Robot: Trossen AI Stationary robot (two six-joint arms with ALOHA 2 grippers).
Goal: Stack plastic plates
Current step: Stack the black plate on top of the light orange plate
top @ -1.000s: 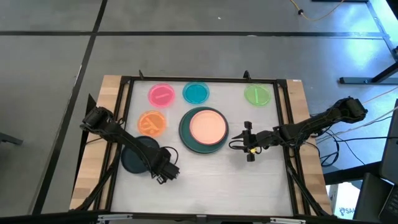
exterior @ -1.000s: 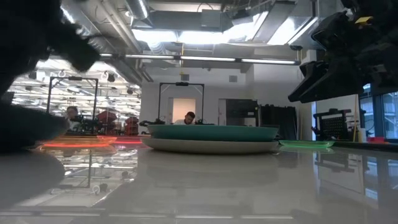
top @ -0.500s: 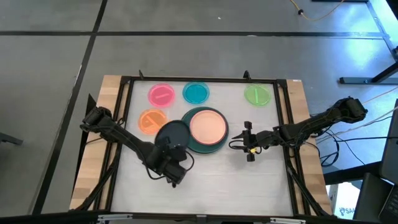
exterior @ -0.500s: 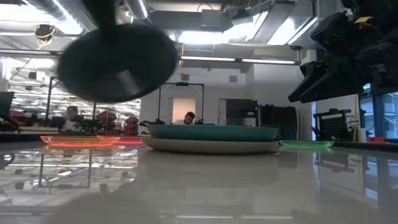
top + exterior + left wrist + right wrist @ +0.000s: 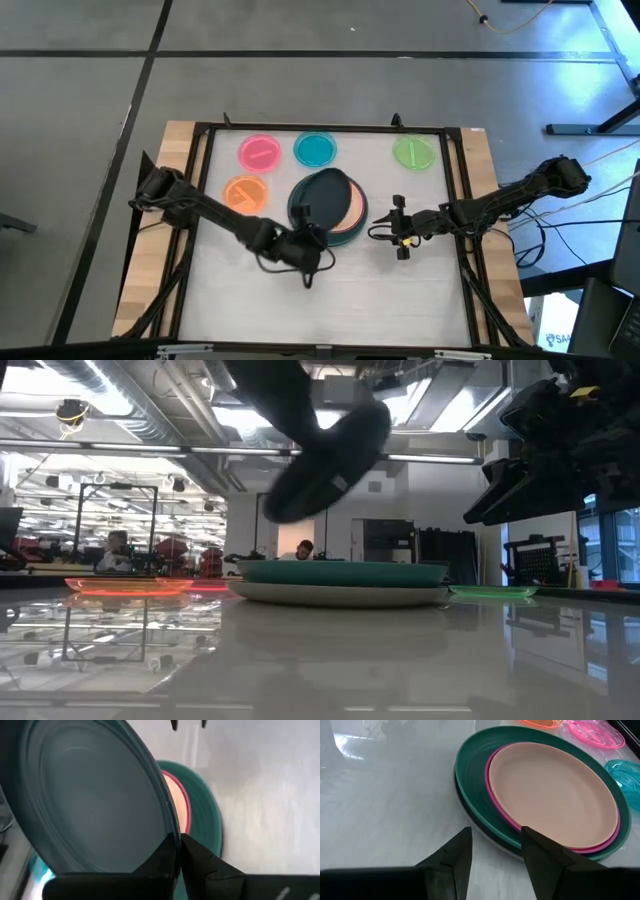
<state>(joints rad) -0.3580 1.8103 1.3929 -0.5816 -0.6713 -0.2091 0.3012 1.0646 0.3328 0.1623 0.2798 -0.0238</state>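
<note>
Left claw (image 5: 305, 215) clamped, right claw (image 5: 398, 228) parted.

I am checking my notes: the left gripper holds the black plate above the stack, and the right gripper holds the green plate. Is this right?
Not quite. The left gripper does hold the black plate above the stack, but the right gripper holds nothing: the right wrist view shows its fingers open and bare. In the high view the green plate lies on the table, apart from it.
</note>
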